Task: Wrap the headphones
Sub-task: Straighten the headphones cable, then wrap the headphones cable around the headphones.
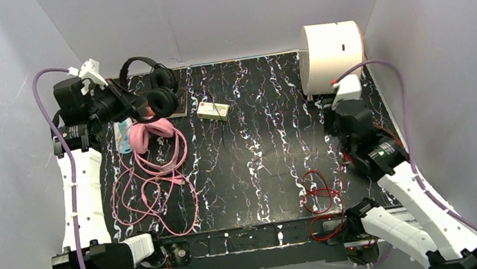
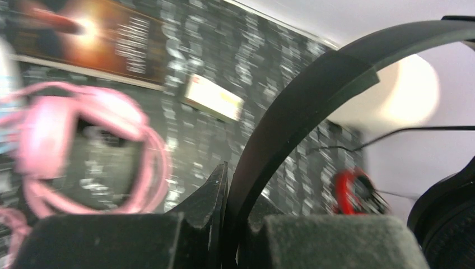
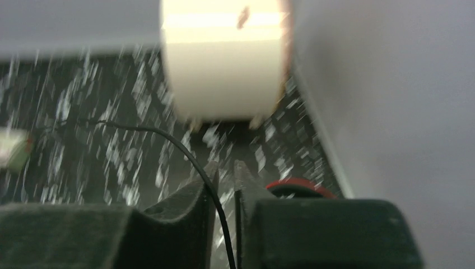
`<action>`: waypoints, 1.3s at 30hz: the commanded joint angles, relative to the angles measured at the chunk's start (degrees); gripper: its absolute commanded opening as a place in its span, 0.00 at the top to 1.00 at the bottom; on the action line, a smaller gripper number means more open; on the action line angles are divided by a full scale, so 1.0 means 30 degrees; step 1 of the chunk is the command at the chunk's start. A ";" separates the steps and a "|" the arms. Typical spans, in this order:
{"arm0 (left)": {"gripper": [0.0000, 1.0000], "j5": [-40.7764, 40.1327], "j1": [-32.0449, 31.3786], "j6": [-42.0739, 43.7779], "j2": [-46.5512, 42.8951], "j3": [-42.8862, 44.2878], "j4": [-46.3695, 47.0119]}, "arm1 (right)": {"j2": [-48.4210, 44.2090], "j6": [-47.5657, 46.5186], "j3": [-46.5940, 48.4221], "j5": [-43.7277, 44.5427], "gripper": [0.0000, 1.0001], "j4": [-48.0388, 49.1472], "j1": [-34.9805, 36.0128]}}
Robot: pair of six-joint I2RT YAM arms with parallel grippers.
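Nearest, the left pincer point(image 2: 238, 190) is clamped on the headband of the black headphones point(image 2: 313, 84), with an ear cup just to its right. The right pincer point(image 3: 223, 168) stands narrowly parted, with a thin black cable point(image 3: 168, 137) passing through the gap. The red headphones point(image 3: 297, 188) lie just beyond its right finger. Farther off, the pink headphones point(image 2: 50, 134) rest on the bench point(image 1: 259, 152), ahead and left of the left pincer. A white cylinder point(image 3: 224, 61) stands farthest, ahead of the right pincer.

a robot lab booth: blank grey walls point(image 1: 219, 12) box in a black streaked table point(image 1: 261, 166).
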 commanded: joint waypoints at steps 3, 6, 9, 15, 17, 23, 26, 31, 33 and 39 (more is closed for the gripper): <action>1.00 1.0767 -0.0136 -0.1841 -0.0830 -0.0506 0.1576 | -0.0010 0.0332 -0.0820 -1.3146 0.09 -0.1810 0.0017; 1.00 1.2092 -0.0750 -0.1817 -0.0467 -0.1517 0.1690 | 0.1034 -0.1559 0.0449 -1.9771 0.01 -0.0247 0.0001; 1.00 1.2989 -0.2052 -0.1324 -0.0154 -0.2207 0.1568 | 0.2383 -0.1077 0.0996 -2.4059 0.01 0.3769 0.0006; 1.00 1.1013 -0.5657 -0.1022 -0.0161 -0.3230 0.1116 | 0.6471 0.4277 0.1738 -2.6822 0.01 1.3355 0.0215; 1.00 1.0623 -0.6325 -0.0953 -0.0246 -0.3573 0.1068 | 0.7584 0.5668 0.1766 -2.7183 0.01 1.5349 0.0823; 1.00 1.0305 -0.8535 -0.0107 -0.0034 -0.4061 0.1082 | 0.8269 0.6089 0.0398 -2.6967 0.02 1.7664 0.3542; 1.00 1.0236 -0.9643 0.0303 0.0030 -0.4322 0.1095 | 0.7898 0.6304 -0.0825 -2.6850 0.06 1.8790 0.3757; 1.00 0.9498 -1.0797 0.0615 -0.0300 -0.4691 0.1103 | 0.7794 0.7664 -0.2045 -2.6866 0.20 2.1894 0.3828; 1.00 0.9410 -1.0917 0.0696 -0.0497 -0.4800 0.1094 | 0.8044 0.8110 -0.2425 -2.6505 0.46 2.3175 0.3817; 1.00 0.4673 -1.0948 0.2528 -0.1412 -0.4187 -0.1255 | 0.4768 0.4453 -0.2412 -1.9301 1.00 1.7472 0.3796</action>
